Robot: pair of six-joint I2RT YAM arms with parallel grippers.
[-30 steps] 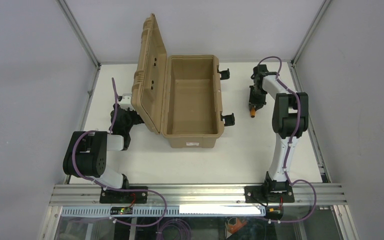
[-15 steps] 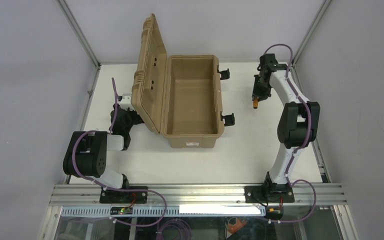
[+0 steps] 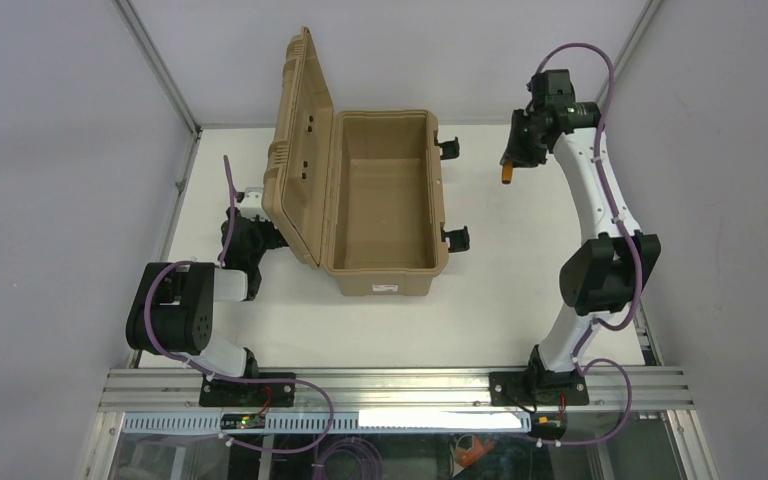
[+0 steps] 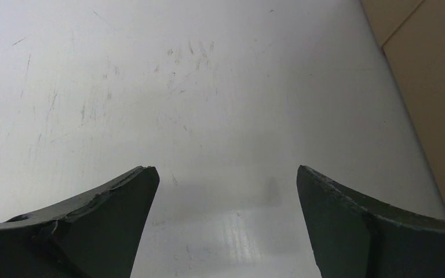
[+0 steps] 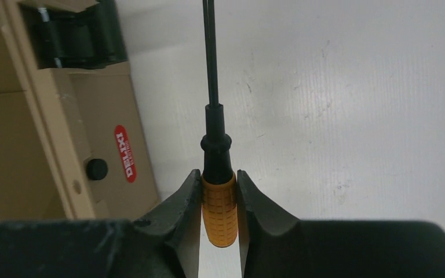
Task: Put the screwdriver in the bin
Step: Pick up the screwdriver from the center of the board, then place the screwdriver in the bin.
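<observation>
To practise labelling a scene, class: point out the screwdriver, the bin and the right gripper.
screwdriver [image 5: 219, 208], right wrist view, on its orange handle.
bin [image 3: 380, 210], top external view, on its bare inner floor.
right gripper [image 5: 216, 176], right wrist view, midway between its fingertips, shut on the screwdriver.

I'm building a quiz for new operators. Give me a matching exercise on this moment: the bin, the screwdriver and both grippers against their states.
1 bin
2 screwdriver
3 left gripper
4 right gripper

A fingers apart, gripping nothing
B tan, hinged open
C shut on the screwdriver
D gripped by its orange handle

Pairs: 1-B, 2-D, 3-A, 4-C
</observation>
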